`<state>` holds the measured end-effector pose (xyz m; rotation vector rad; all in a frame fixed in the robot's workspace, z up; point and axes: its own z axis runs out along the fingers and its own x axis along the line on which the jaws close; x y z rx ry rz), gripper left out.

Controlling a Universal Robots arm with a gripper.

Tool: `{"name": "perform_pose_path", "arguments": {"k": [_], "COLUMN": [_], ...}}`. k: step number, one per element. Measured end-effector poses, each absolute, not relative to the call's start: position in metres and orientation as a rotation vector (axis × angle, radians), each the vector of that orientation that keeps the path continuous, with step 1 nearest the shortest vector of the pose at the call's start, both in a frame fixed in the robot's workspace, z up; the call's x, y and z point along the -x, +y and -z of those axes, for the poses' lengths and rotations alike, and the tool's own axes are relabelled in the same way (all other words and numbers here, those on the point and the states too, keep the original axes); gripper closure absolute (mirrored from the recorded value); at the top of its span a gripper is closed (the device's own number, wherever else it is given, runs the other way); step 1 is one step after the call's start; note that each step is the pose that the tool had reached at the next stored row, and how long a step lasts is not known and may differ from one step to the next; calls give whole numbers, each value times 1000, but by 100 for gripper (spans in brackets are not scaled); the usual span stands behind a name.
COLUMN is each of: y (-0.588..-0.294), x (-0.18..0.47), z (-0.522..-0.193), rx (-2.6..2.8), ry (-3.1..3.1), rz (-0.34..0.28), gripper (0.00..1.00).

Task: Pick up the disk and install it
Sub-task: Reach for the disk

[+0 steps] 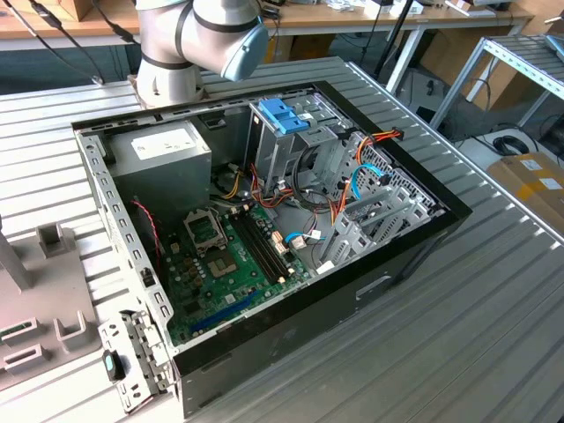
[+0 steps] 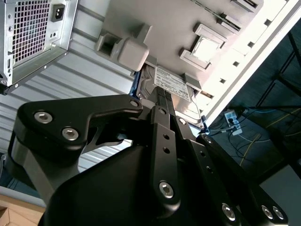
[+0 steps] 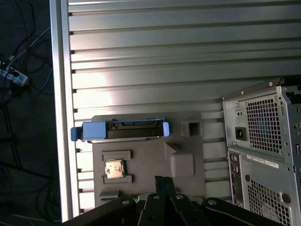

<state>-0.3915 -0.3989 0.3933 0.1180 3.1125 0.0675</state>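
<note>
Flat grey metal disk [image 3: 120, 131] in its bright blue plastic carrier rail stands on edge in a slot at one end of the grey moulded fixture plate [image 3: 188, 162]. It is close to the side rail of the ribbed aluminium table [image 3: 164, 47] and well apart from the open black computer case [image 1: 379, 286]. Black gripper [image 3: 163, 184] hangs over the plate, near the disk. Apart or together: cannot tell.
</note>
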Motion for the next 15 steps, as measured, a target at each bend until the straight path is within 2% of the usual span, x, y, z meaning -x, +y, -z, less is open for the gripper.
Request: {"name": "perform_pose_path", "arguments": {"k": [15], "y": [-399], "x": [404], "z": [-393], "rx": [-118], "ry": [3112], "rz": [-68], "gripper": [90]}}
